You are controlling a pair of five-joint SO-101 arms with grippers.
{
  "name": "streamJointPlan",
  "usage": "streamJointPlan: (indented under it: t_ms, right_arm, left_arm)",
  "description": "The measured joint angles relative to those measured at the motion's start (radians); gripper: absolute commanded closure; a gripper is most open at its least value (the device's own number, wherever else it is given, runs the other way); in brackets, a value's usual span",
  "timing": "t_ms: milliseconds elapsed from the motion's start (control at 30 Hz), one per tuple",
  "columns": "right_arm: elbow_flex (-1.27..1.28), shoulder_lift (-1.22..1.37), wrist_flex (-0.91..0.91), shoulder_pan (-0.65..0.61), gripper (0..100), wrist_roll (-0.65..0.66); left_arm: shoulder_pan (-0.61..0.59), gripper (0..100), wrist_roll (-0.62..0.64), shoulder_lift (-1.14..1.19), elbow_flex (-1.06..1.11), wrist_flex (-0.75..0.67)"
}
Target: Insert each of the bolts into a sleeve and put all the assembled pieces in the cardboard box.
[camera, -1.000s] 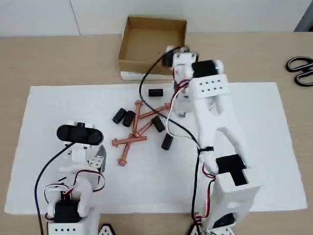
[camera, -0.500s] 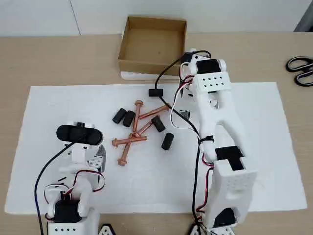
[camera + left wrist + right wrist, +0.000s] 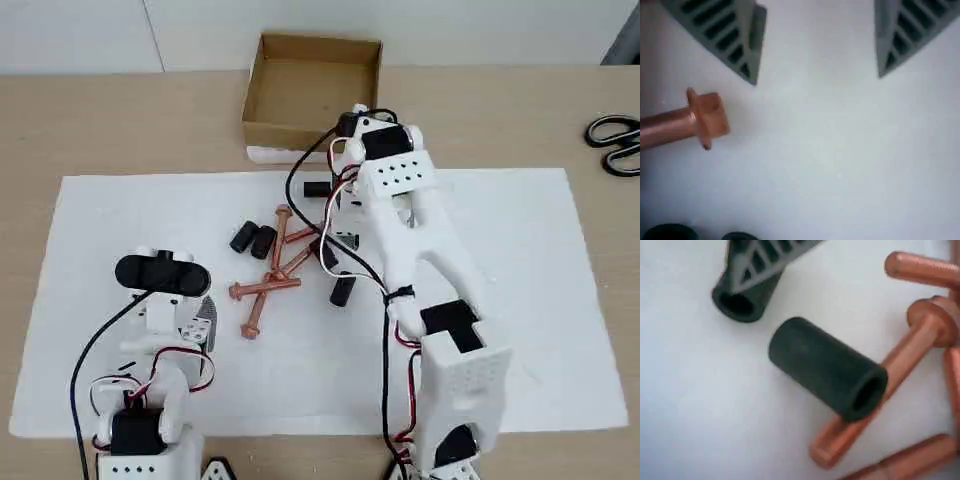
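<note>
Left pincer (image 3: 817,77): open, its two ribbed fingers (image 3: 735,30) set wide apart above the white sheet (image 3: 500,230), gripping nothing. In the high view it sits at lower left (image 3: 203,322), apart from the pile of parts.
Right pincer (image 3: 345,238): under the outstretched right arm in the middle of the high view, above the right side of the pile. I cannot tell whether it is open or closed.
Bolts (image 3: 265,287): copper-coloured, lying crossed in a loose cluster at the centre of the sheet, none inside a sleeve. One bolt head (image 3: 707,117) shows at the left of the left wrist view, near the left pincer but not between its fingers.
Sleeves: short black tubes on the sheet. A pair (image 3: 252,240) lies side by side at the upper left of the cluster. One (image 3: 318,188) is just below the box, and one (image 3: 343,290) is at the cluster's lower right.
Right wrist view: one sleeve (image 3: 825,365) lies across a bolt shaft (image 3: 900,357) at centre. Another sleeve (image 3: 742,302) at upper left is partly covered by a part of the right pincer.
Cardboard box (image 3: 310,90): at top centre on the table (image 3: 100,110), just beyond the sheet's far edge, with no parts inside.
Scissors (image 3: 615,140): at the right edge, on the table.
</note>
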Motion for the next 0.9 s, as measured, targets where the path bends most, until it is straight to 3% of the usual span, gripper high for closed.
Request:
streamJointPlan:
  t_ms: [467, 900]
  right_arm:
    - [0.057, 0.002, 0.012, -0.15, 76.4, -0.005]
    - [0.161, 0.006, 0.009, -0.16, 76.4, -0.147]
  left_arm:
    - [0.0, 85, 0.0, 0.0, 0.0, 0.0]
    - [0.0, 85, 0.0, 0.0, 0.003, 0.0]
